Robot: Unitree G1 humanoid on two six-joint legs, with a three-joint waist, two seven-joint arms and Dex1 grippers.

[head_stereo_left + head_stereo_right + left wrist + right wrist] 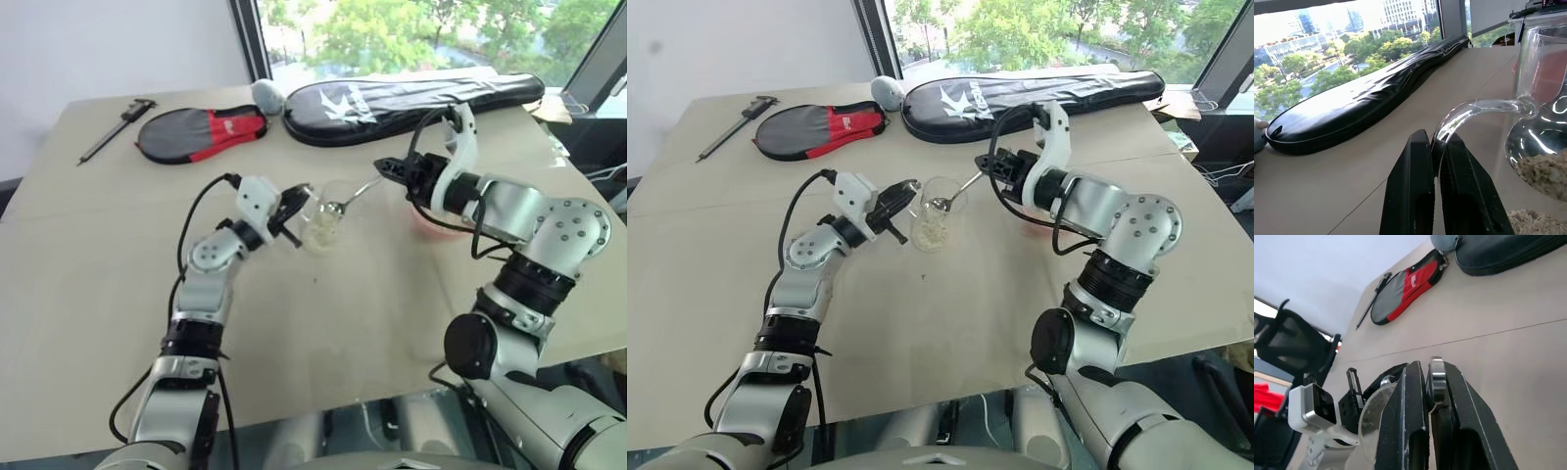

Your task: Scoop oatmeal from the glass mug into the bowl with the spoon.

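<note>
The glass mug [323, 217] stands at the table's middle with pale oatmeal [931, 233] in its bottom. My left gripper [294, 208] is shut on the mug's curved glass handle [1469, 108]. The oatmeal [1542, 172] also shows through the wall in the left wrist view. My right gripper [390, 166] is shut on the handle of the silver spoon [355, 192]. The spoon slants down to the left, its oval end inside the mug's mouth. The pink bowl [423, 223] lies mostly hidden behind my right forearm, just right of the mug. In the right wrist view the spoon's handle [1437, 377] sits between the fingers.
A long black racket bag [411, 98] lies along the table's far edge. A red and black paddle case [201, 132] and a dark caliper [118, 127] lie at the far left. A grey rounded thing [267, 95] sits between the bags. Bare tabletop [323, 333] stretches to the near edge.
</note>
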